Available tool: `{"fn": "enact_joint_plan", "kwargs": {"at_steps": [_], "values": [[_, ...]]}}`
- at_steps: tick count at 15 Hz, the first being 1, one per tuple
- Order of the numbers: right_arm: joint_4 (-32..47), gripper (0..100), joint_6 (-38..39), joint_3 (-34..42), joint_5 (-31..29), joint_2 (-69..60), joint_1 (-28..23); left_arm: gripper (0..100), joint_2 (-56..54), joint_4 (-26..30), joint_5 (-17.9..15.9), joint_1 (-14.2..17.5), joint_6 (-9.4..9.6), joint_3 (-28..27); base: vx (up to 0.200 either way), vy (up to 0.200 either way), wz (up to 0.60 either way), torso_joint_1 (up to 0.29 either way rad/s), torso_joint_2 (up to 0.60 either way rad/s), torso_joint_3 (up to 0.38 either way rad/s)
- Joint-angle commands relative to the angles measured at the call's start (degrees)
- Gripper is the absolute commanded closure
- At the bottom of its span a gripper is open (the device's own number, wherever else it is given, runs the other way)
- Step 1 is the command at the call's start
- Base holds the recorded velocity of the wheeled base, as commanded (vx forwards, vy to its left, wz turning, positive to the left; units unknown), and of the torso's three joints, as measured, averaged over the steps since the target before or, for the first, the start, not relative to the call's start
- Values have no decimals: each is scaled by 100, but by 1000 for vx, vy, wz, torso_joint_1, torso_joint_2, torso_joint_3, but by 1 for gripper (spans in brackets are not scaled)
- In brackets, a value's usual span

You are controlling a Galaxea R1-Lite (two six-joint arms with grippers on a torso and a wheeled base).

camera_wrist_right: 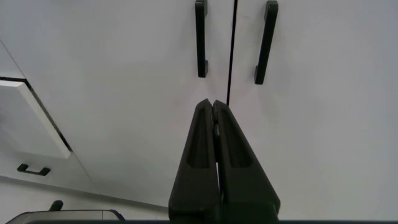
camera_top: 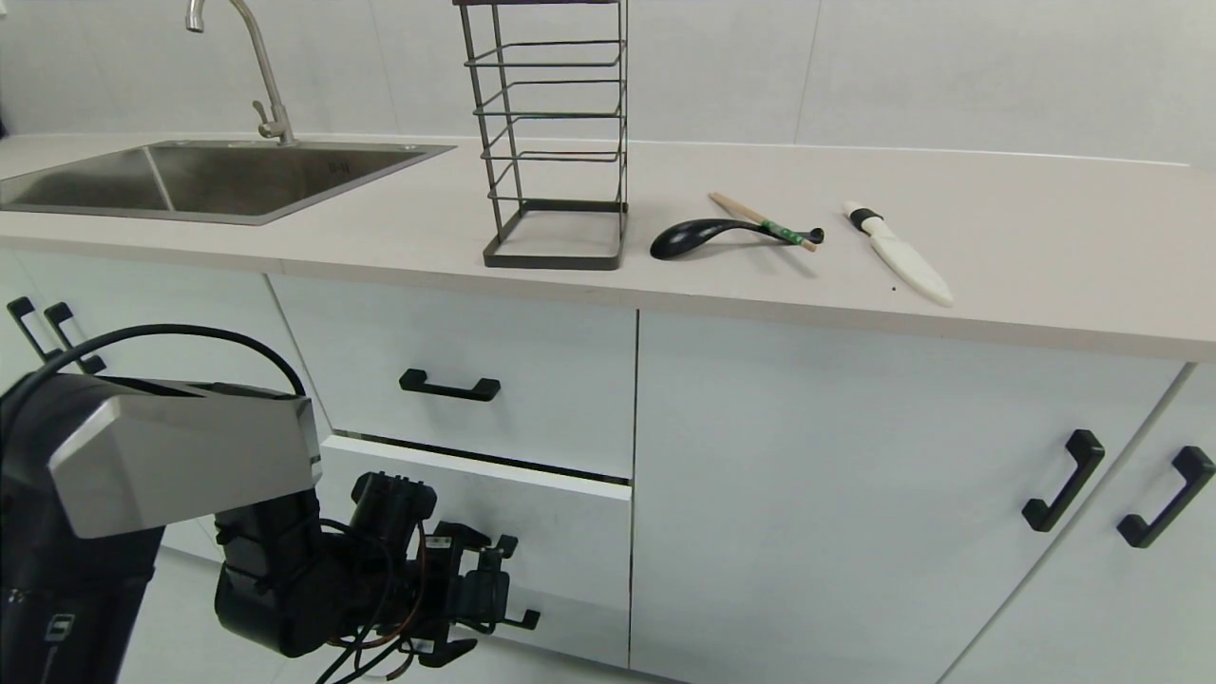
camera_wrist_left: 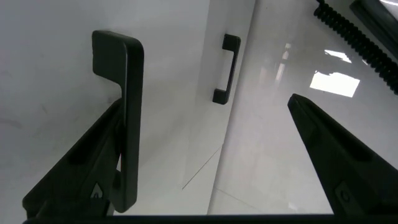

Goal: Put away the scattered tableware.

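Spoon (camera_top: 686,237), chopsticks (camera_top: 760,220), knife (camera_top: 902,255) lie on table (camera_top: 1045,247), none stored. Left end effector (camera_top: 494,598) spread around lower drawer (camera_top: 551,532) handle (camera_wrist_left: 127,118); drawer barely ajar. Right end effector (camera_wrist_right: 214,118) pressed together, empty.

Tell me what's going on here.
The left gripper, open, sits at the handle of the lower drawer, which stands slightly ajar. The right gripper is shut, facing the cabinet doors. A black spoon, chopsticks and a white knife lie untouched on the counter.
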Motion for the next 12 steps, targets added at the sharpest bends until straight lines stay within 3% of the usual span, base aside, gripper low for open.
{"fn": "enact_joint_plan", "kwargs": {"at_steps": [1,4,12], "values": [[-5,100,-1,1,-2,4,0,0,-42,-35,23,2,-5,-3,0,0,0,0,0,0],[-5,100,-1,1,-2,4,0,0,-130,-35,32,2,4,41,0,0,0,0,0,0],[-5,100,-1,1,-2,4,0,0,-1360,-18,103,2,-119,973,0,0,0,0,0,0]]}}
